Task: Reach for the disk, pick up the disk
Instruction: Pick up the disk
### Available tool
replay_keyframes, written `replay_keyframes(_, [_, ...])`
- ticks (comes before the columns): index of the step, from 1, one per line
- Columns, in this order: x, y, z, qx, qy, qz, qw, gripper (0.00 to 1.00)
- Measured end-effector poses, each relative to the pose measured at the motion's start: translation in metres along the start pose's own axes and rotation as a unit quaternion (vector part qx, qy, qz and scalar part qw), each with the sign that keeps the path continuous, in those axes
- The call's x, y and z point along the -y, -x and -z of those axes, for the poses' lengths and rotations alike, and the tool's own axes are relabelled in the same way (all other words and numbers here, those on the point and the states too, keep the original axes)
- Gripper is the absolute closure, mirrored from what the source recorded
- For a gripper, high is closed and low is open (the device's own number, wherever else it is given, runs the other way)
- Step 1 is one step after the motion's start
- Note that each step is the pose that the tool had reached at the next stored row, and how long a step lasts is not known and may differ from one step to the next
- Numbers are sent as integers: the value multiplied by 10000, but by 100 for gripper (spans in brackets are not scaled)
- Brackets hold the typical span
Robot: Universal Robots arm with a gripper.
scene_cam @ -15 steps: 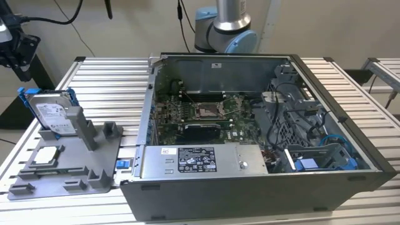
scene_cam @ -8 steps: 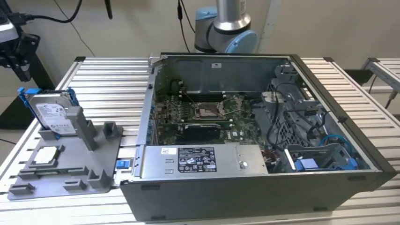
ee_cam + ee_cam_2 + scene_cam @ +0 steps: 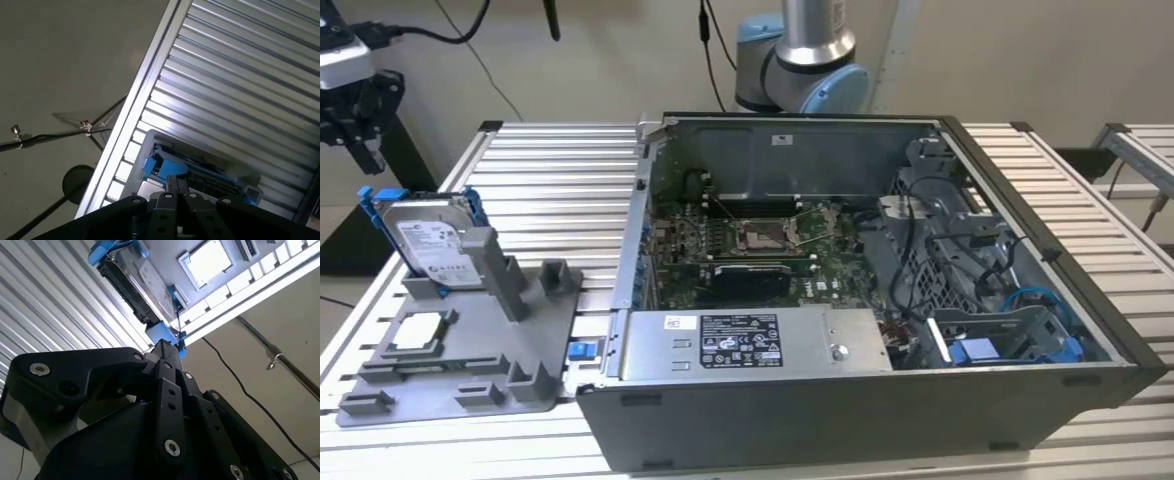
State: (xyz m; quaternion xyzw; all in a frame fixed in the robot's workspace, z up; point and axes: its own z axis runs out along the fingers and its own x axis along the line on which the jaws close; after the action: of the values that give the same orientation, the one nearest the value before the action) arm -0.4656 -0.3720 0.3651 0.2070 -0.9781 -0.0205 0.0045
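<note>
One disk (image 3: pixel 434 238) upright in grey holder (image 3: pixel 478 372), gripper (image 3: pixel 360 145) above it, apart (open or closed unclear)

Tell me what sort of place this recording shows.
Probably a robotics lab bench set up for computer assembly work: a robot arm at a slatted aluminium table, an open desktop computer case with its motherboard exposed, and a grey fixture holding the disk on edge.
</note>
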Motion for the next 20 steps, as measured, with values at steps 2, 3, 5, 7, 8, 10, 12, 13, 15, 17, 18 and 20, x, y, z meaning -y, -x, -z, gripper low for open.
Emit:
replay_keyframes(2, [0,0,1,0,3,33,10000,100])
replay_keyframes(3, [0,0,0,0,3,34,10000,100])
replay_keyframes(5, [0,0,1,-2,3,67,10000,100])
replay_keyframes(7, [0,0,0,-8,3,214,9998,100])
replay_keyframes(8, [0,0,0,-11,3,307,9995,100])
replay_keyframes(10, [0,0,0,-16,2,490,9988,100])
replay_keyframes(12, [1,0,-1,-18,-1,673,9977,100])
replay_keyframes(13, [0,0,-1,-20,-3,767,9971,100])
replay_keyframes(15, [0,0,-2,-24,-4,944,9955,100])
replay_keyframes(17, [0,0,-2,-30,-5,1128,9936,100])
replay_keyframes(18, [0,0,-2,-30,-7,1220,9925,100])
replay_keyframes(20, [0,0,-2,-29,-12,1395,9902,100])
